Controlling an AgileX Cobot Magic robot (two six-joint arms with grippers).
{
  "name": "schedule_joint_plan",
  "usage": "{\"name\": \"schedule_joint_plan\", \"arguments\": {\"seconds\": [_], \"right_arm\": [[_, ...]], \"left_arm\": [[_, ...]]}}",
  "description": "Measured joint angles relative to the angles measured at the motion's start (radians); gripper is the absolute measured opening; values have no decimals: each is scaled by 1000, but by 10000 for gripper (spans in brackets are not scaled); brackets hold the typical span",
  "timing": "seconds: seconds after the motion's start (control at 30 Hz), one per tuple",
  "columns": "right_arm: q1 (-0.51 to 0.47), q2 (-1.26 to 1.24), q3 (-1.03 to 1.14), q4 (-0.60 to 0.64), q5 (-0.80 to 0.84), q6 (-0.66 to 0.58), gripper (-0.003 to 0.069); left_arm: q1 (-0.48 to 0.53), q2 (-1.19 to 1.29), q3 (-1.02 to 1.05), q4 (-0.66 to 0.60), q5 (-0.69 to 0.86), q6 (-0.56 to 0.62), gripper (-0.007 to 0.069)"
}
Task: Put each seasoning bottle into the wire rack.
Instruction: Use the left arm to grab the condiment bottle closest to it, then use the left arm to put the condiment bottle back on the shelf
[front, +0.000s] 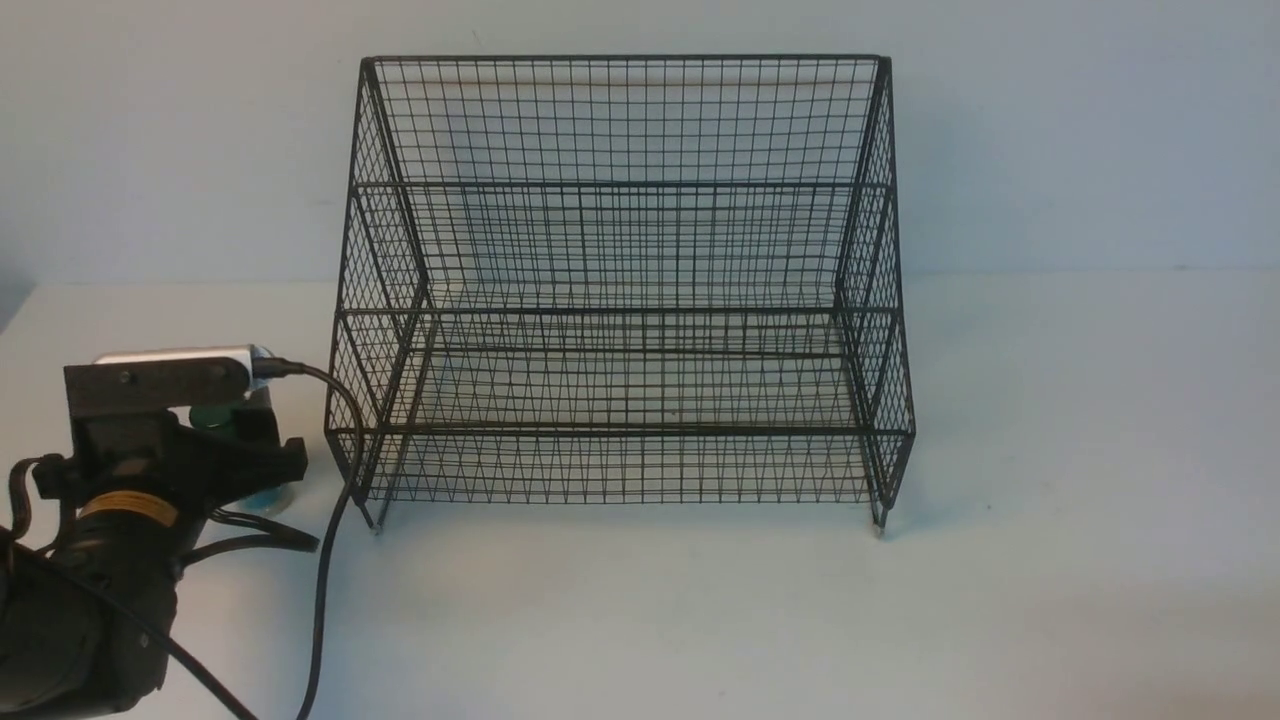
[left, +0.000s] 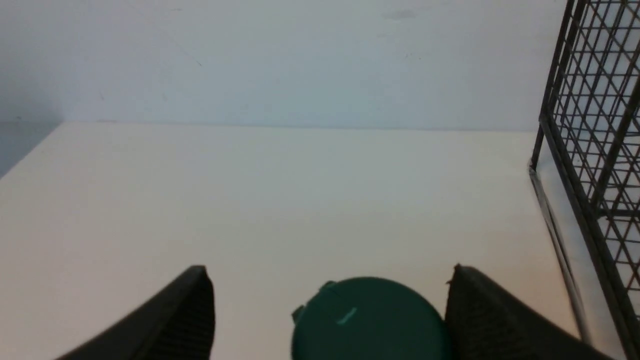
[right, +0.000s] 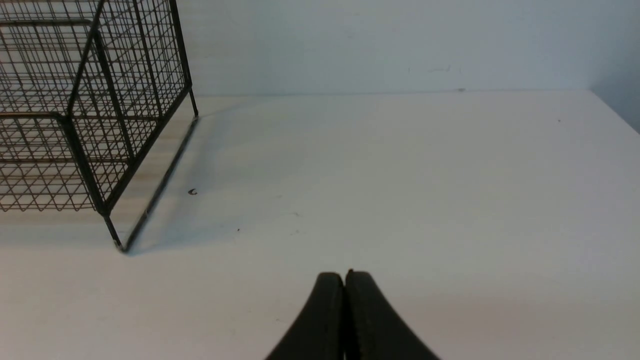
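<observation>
At the lower left of the front view, the seasoning bottle (front: 215, 415) stood upright on the white table (front: 1050, 450), just beside the wire rack (front: 620, 250) and outside it. The rack's tiers held nothing. The left gripper (left: 328, 272) was spread wide around the dark green cap (left: 367, 320). 1 finger (left: 480, 320) looked to be touching it or nearly so, and the other (left: 185, 315) stood apart, so nothing was clamped. The right gripper (right: 345, 310) was pressed together on nothing, over bare table.

The bottle seemed small, light and rigid, with smooth walls likely to slip. The textured pads would probably hold best just under the cap, closing evenly, since a one-sided nudge could tip it. The rack's sloping mesh side and front rail stood between bottle and tiers, and the arm's black cable (front: 325, 560) hung near the rack's corner.
</observation>
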Motion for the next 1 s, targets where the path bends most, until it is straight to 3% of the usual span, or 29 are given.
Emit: {"name": "schedule_joint_plan", "arguments": {"seconds": [0.23, 0.47, 0.67, 1.0], "right_arm": [[0, 0, 0, -1, 0, 0, -17], [0, 0, 0, -1, 0, 0, -17], [0, 0, 0, -1, 0, 0, -17], [0, 0, 0, -1, 0, 0, -17]], "left_arm": [[0, 41, 0, 27, -20, 0, 543], [0, 47, -7, 27, -31, 0, 333], [0, 41, -9, 27, -24, 1, 335], [0, -258, -9, -10, 207, 71, 335]]}}
